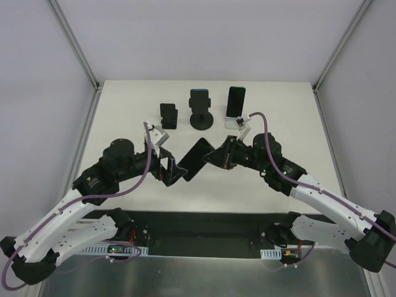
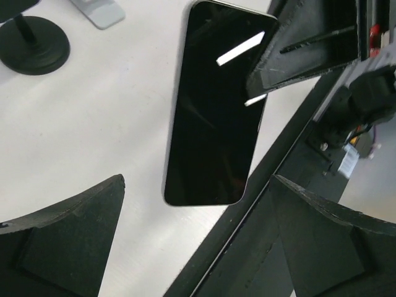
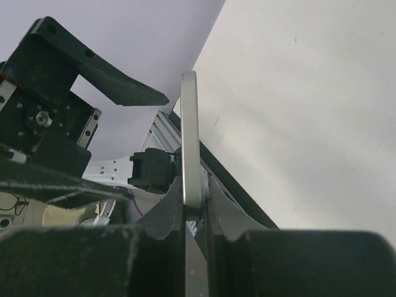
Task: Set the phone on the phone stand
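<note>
Left claw (image 1: 167, 170) gapes wide at centre-left, gripping nothing. Above it in the frame, a black stand (image 1: 168, 116) sits on the table (image 1: 124, 111). Mid-frame now: the phone (image 1: 193, 159), tilted, its end pinched tight by the right claw (image 1: 213, 156).

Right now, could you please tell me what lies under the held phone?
Only bare white table shows around the phone, clamped edge-on by the right fingers. The patch directly beneath is hidden by the phone itself.
</note>
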Controlling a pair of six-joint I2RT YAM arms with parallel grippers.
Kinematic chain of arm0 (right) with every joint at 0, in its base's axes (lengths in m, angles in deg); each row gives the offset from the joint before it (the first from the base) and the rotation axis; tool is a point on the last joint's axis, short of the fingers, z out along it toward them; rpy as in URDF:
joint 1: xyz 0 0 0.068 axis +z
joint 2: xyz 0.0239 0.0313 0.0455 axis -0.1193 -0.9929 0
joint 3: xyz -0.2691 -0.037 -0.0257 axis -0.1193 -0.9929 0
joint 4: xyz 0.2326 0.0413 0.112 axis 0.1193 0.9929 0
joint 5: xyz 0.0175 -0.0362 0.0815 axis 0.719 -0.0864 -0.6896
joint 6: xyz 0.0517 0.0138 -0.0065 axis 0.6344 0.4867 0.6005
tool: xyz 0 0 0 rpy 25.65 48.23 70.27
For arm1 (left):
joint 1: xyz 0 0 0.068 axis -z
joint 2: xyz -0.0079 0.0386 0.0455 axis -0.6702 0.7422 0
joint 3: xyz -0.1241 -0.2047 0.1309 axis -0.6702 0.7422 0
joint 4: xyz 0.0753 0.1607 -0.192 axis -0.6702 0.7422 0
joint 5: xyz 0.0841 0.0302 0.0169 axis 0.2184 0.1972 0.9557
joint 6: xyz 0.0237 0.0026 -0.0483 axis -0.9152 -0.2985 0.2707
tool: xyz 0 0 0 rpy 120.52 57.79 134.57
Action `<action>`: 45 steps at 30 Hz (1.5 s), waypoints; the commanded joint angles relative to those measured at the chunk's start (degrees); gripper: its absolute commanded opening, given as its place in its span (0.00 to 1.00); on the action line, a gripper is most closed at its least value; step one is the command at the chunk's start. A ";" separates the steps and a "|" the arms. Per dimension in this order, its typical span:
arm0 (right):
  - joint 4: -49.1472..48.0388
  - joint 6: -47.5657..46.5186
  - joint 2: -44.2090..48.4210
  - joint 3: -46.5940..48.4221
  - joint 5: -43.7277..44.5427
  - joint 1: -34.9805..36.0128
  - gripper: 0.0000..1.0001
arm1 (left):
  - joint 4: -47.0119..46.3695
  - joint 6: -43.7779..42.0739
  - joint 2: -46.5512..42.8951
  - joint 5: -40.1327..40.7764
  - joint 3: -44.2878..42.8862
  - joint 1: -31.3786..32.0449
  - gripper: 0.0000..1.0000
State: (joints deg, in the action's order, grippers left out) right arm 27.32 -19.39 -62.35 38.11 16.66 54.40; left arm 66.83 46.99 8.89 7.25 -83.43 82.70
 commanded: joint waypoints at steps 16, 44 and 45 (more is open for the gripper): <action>8.59 0.36 1.99 6.03 0.27 0.17 0.01 | 8.37 -10.13 25.89 9.59 -19.42 15.45 0.98; 11.05 0.36 0.15 7.88 5.02 3.25 0.01 | 15.41 -5.73 35.92 13.35 -26.64 17.39 0.80; 10.88 0.27 0.24 7.96 5.10 3.34 0.01 | 15.50 -5.82 36.01 13.79 -26.64 17.39 0.80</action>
State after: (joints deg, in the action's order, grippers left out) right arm 42.27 -20.13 -62.65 42.29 21.34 57.16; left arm 81.76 41.13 44.02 18.29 -107.60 99.25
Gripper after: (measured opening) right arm 0.123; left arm 0.797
